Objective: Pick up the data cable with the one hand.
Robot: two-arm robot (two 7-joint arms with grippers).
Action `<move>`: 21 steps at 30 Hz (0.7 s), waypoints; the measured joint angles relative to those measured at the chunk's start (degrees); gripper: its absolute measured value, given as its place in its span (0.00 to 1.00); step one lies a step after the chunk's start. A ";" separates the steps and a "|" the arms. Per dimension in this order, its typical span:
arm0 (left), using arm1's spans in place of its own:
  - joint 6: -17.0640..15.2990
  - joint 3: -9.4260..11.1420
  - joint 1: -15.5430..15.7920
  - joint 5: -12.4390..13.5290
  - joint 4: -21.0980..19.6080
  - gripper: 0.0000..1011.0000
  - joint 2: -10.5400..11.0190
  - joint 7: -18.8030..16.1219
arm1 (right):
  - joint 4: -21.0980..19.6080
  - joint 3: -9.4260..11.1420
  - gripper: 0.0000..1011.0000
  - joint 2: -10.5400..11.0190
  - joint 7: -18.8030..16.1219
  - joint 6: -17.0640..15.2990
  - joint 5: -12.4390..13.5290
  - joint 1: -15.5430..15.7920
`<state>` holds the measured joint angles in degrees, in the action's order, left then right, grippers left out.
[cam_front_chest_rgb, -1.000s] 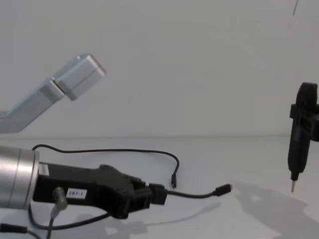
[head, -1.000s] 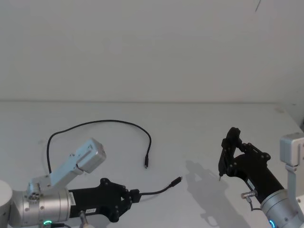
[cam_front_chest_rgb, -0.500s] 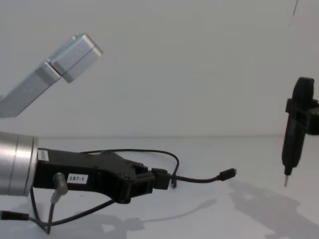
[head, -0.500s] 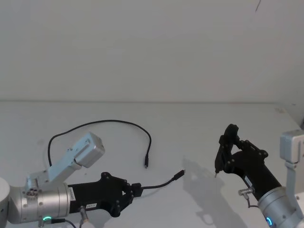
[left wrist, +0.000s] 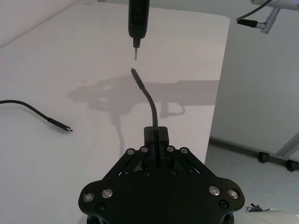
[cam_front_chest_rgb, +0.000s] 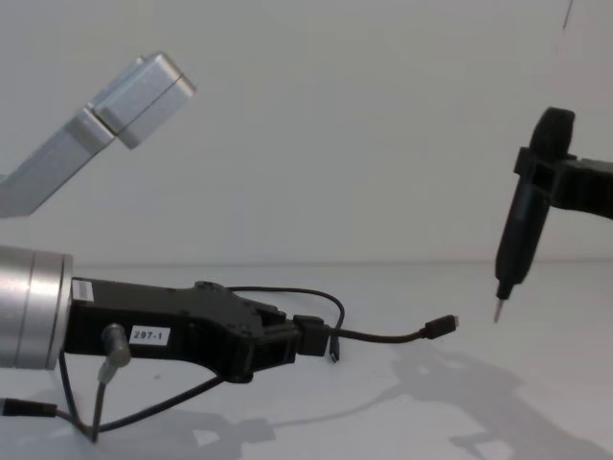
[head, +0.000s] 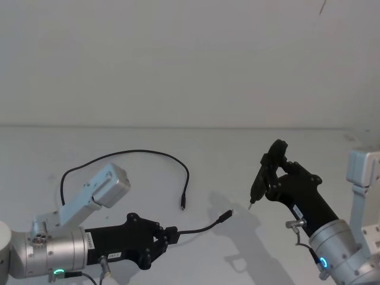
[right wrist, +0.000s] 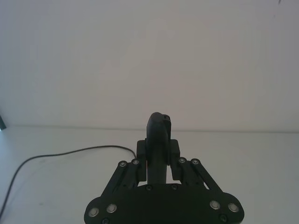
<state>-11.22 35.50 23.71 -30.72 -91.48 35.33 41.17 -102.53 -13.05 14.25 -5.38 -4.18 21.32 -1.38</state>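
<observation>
My left gripper (head: 166, 236) (cam_front_chest_rgb: 287, 343) (left wrist: 156, 149) is shut on the data cable (head: 202, 227) (cam_front_chest_rgb: 383, 337) (left wrist: 150, 100), with its fingers clamped on the cable itself. The cable's short free end juts forward off the table and ends in a small metal tip. Part of the cable hangs below the gripper. My right gripper (head: 278, 181) (right wrist: 158, 161) is shut on a black pen-shaped tool (head: 261, 181) (cam_front_chest_rgb: 522, 240) (left wrist: 139, 18) (right wrist: 159, 126). The tool points down, and its metal tip hangs just beyond the cable's tip.
The data cable's other end lies in a loop on the white table (head: 249, 148), behind the left gripper. The table's edge (left wrist: 219, 70) drops off to the floor on the robot's side.
The right gripper has carried the pen-shaped tool leftward and a little forward, close to the cable's tip. The left gripper has raised the cable end slightly.
</observation>
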 joint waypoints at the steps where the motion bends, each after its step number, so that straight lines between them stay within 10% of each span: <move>1: 0.01 -0.01 0.00 -0.01 -0.01 0.04 0.01 0.00 | -0.01 -0.04 0.28 -0.14 -0.05 -0.13 0.11 -0.08; 21: 0.08 -0.07 0.00 -0.15 -0.19 0.04 0.09 -0.03 | -0.36 -0.37 0.28 -2.26 -1.47 -4.00 1.90 -1.24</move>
<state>-11.15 35.43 23.71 -30.87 -91.67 35.42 41.14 -102.90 -13.42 11.99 -6.85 -8.18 23.22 -2.61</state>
